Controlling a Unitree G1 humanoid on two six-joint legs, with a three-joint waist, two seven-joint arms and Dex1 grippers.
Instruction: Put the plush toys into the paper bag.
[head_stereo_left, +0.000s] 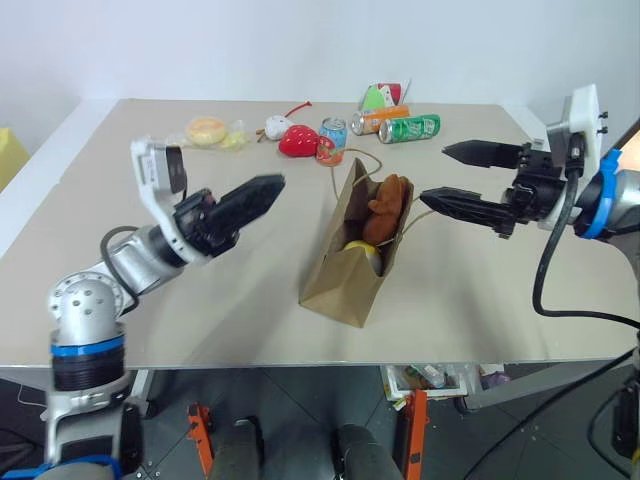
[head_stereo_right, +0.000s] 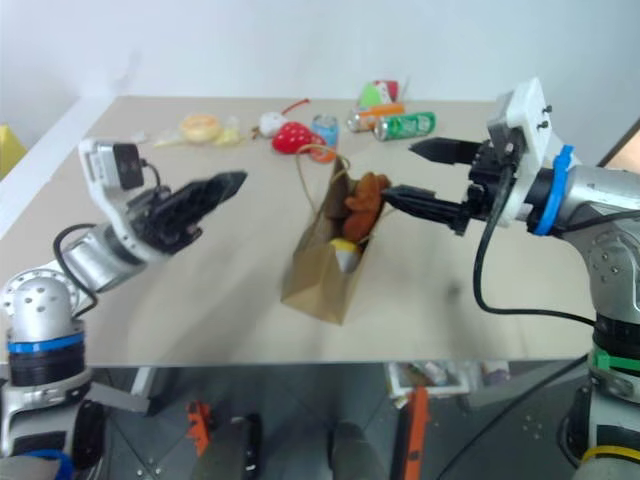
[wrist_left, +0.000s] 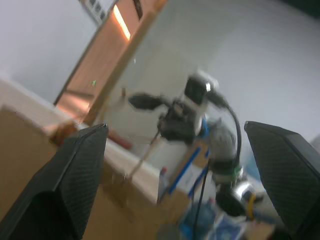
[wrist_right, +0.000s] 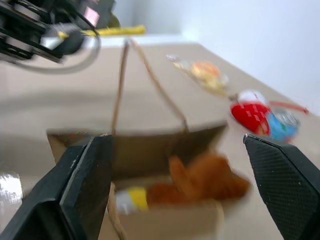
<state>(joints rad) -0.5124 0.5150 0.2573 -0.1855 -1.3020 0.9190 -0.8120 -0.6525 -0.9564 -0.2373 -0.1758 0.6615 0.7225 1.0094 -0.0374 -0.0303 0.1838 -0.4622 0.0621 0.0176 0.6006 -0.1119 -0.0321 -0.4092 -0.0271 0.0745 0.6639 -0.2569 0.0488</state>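
Brown paper bag (head_stereo_left: 345, 265) stands mid-table with both plush toys inside: the bear (head_stereo_left: 388, 208) pokes above the rim, the egg toy (head_stereo_left: 362, 250) is mostly hidden below it. Two grippers, left (head_stereo_left: 262, 192) and right (head_stereo_left: 448, 175), hang released on either side. Three cans (head_stereo_left: 408, 128) line the beige table's (head_stereo_left: 200, 300) far edge; white walls behind.

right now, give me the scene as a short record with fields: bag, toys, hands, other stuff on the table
bag: paper bag standing open on the table
toys: brown bear plush and white-and-yellow egg plush both inside the bag
left hand: open, holding nothing, off to the bag's left
right hand: open, holding nothing, beside the bag's top
far side of table: strawberry plush, green can, blue can
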